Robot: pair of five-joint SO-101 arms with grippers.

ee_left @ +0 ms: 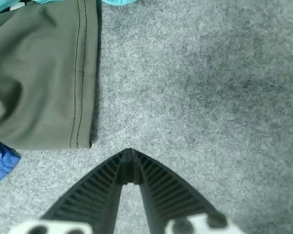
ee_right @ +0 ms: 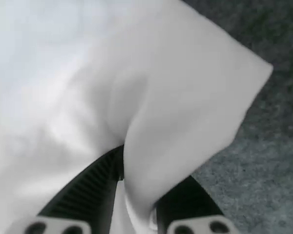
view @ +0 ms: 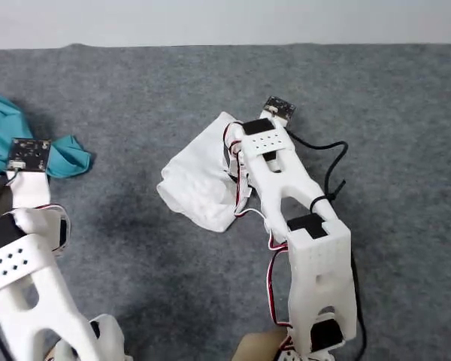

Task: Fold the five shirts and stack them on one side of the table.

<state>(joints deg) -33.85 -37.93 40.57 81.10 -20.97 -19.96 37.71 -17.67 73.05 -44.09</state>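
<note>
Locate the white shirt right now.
High view: white shirt bunched mid-table, pinched by the right gripper, well apart from the teal shirt at the left edge.

A white shirt lies crumpled in a loose bundle on the grey carpet, just left of the middle of the high view. One fold is raised and pinched in the right gripper. A teal shirt sits bunched at the left edge of the high view, in the upper left. In the left wrist view an olive shirt lies flat with a double-stitched hem. The teal cloth touches one end of it, and a blue shirt peeks out at another corner.
</note>
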